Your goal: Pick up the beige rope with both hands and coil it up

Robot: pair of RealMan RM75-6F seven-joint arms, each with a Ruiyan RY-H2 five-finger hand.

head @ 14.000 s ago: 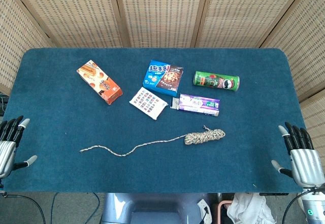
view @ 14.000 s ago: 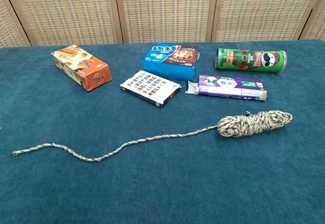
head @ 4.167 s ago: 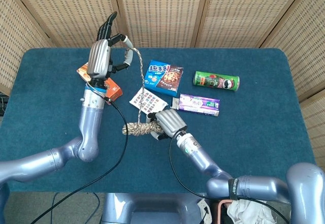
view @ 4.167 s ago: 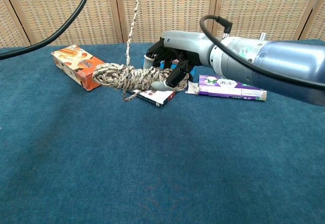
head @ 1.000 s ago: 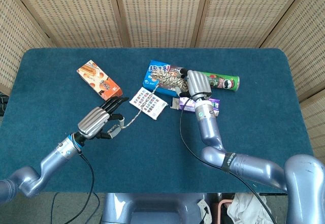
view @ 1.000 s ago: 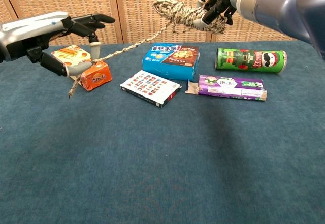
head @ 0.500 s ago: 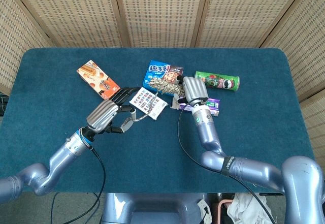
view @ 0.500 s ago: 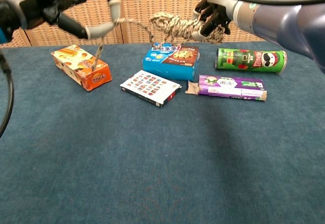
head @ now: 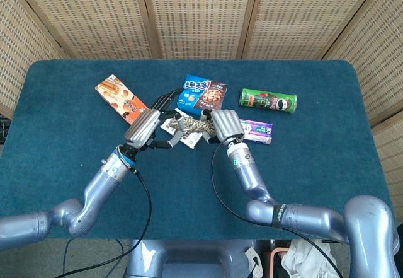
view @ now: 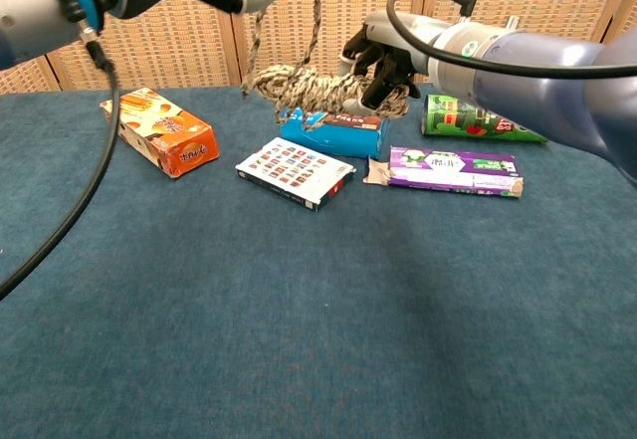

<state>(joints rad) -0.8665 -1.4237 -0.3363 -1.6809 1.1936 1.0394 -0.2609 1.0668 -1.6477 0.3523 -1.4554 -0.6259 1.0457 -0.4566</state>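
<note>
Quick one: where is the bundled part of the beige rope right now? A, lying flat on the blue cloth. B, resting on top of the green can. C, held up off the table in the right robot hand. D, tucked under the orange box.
C: the chest view shows the right robot hand gripping the beige rope bundle in the air, above the table.

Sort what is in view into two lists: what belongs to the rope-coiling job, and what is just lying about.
Job:
beige rope, its coiled bundle held in the air
right hand, gripping the bundle
left hand, holding the rope's free end

Lying about:
orange snack box
blue cookie box
green chip can
purple packet
white patterned box
</note>
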